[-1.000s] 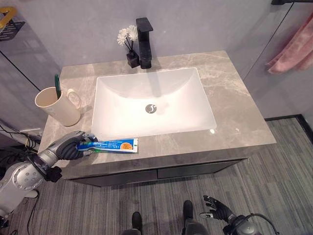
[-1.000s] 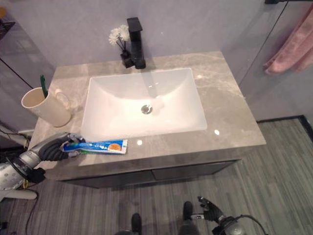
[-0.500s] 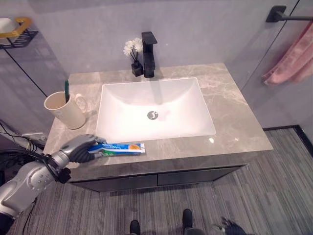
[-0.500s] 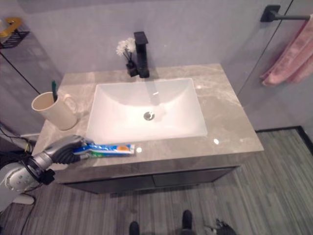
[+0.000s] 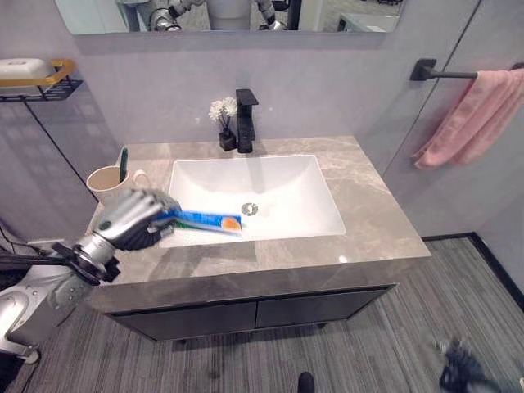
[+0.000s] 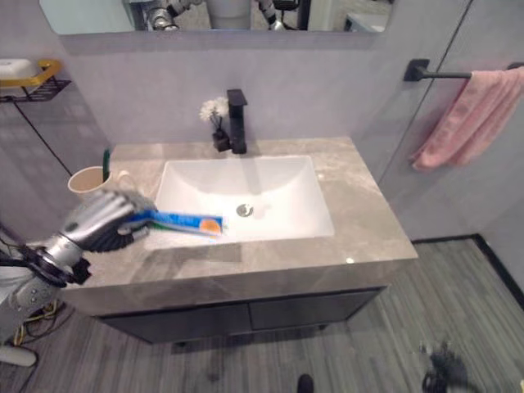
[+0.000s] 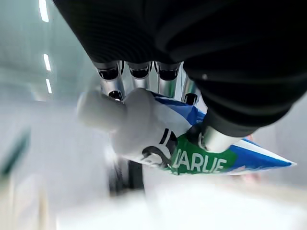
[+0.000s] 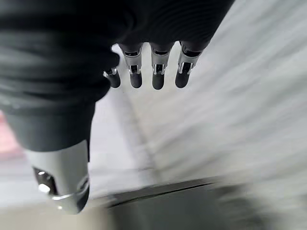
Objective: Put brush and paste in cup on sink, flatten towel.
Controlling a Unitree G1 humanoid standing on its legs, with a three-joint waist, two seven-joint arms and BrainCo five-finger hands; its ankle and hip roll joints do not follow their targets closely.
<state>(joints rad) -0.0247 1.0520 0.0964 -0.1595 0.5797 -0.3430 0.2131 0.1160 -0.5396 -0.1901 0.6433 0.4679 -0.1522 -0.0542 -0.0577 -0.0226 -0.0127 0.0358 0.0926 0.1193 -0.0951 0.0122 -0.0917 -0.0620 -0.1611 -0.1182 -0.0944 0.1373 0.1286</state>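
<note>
- Toothpaste (image 5: pixel 206 221) is held by its white cap end in the left hand (image 5: pixel 131 219), whose fingers are curled round it; the tube is carried level above the near left corner of the sink (image 5: pixel 315 219), its tail pointing right.
- In the left wrist view the tube's green and blue body (image 7: pixel 211 160) is seen pinched between the thumb and the row of fingers (image 7: pixel 139 79).
- Cup (image 5: pixel 106 184), cream with a handle, is set on the left part of the countertop (image 5: pixel 377 221), just beyond the left hand, with the green toothbrush (image 5: pixel 123 164) standing upright in it.
- Right hand (image 8: pixel 144 72) is seen in its own wrist view with fingers straight and relaxed, nothing held, above grey striped floor.
- Pink towel (image 5: pixel 471 119) is draped in bunched folds over a black bar (image 5: pixel 438 74) on the right wall.
- Black faucet (image 5: pixel 246 121) is placed at the far edge of the sink, with a small vase of white flowers (image 5: pixel 223 115) just to its left.
- Wire shelf (image 5: pixel 37 82) with a yellow rim is fixed to the wall at far left.
</note>
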